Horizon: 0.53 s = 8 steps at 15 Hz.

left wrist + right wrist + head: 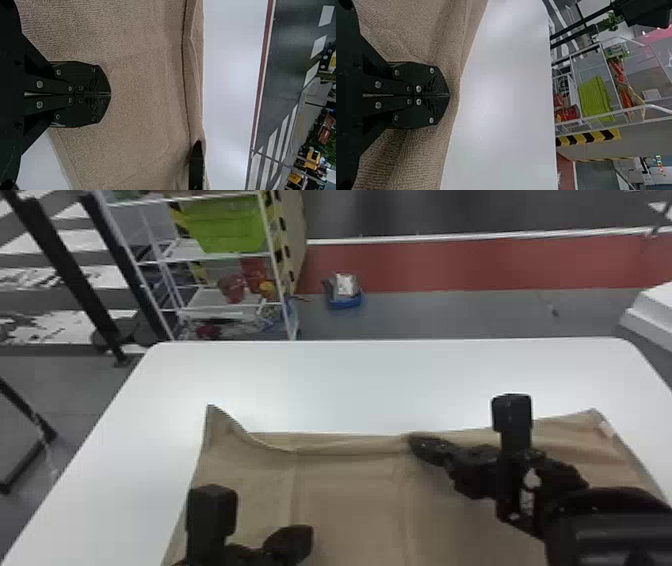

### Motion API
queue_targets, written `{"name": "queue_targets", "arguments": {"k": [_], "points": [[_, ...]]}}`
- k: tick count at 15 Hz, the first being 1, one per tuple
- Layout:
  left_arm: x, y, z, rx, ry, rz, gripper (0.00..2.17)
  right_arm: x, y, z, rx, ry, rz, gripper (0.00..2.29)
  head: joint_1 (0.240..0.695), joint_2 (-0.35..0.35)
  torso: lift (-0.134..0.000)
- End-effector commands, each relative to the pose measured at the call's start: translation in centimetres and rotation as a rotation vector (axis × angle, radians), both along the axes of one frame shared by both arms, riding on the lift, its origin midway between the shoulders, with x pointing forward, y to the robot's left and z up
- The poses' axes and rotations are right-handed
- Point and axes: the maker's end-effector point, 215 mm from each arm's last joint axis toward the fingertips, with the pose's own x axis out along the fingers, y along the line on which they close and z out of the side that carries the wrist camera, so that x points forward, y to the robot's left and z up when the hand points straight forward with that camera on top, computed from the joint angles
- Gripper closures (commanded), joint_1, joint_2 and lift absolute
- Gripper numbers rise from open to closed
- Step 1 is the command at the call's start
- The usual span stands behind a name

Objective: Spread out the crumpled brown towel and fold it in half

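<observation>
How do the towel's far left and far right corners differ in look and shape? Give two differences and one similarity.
The far left corner narrows to a sharp peak, whereas the far right corner is blunter. The far right corner has a small pale patch beside it; the far left corner shows none. Both are brown.

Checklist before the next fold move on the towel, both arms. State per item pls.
1. Towel opened out on the table: ok, broadly spread, not yet folded in half.
2. Far edge smooth: not ok, a strip along it is rippled or turned over.
3. Far left corner squared up: not ok, it peaks out past the edge beside it.
4. Right gripper at the far edge: ok, fingers shut there.
5. Cloth pinched in the right gripper: cannot tell.
6. Left gripper ready to grasp: not ok, fingers shut over the towel's left part.
</observation>
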Motion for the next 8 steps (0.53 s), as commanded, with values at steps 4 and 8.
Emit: {"name": "queue_targets", "arguments": {"k": [4,8], "points": [[-0.2,-0.2,-0.1,-0.008,0.006,0.004,2.04,2.6,-0.2,2.3,-0.001,-0.059,-0.026,1.68,0.695,0.130,-0.124],[-0.4,0.1,-0.3,-0.005,0.010,0.009,2.04,6.5,-1.3,3.1,-0.031,-0.074,-0.063,1.68,0.695,0.121,-0.124]]}}
